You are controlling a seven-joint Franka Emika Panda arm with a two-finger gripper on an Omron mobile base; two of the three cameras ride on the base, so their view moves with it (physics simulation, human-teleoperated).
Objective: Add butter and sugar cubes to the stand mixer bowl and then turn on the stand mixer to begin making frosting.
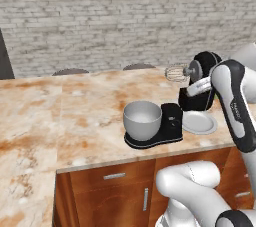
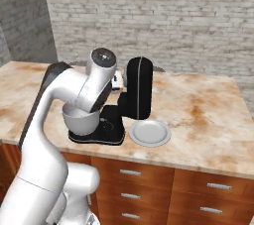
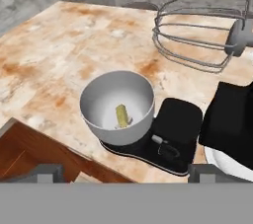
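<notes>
**Butter's in, sugar still missing**

Marble-look counter [image 1: 75, 116], brick wall behind. The butter [image 3: 122, 116] is seen lying at the bottom of the stand mixer bowl [image 3: 116, 107], which sits on the stand mixer [image 1: 192, 88] base with the head tilted back and the whisk [image 3: 200, 33] raised. The jaws are spread wide, nothing held. No sugar cubes can be spotted, so the mixer could get switched on too early. The butter is revealed by the hand view; from the right base view, the white plate [image 2: 150, 133] is shown clearly.
</notes>
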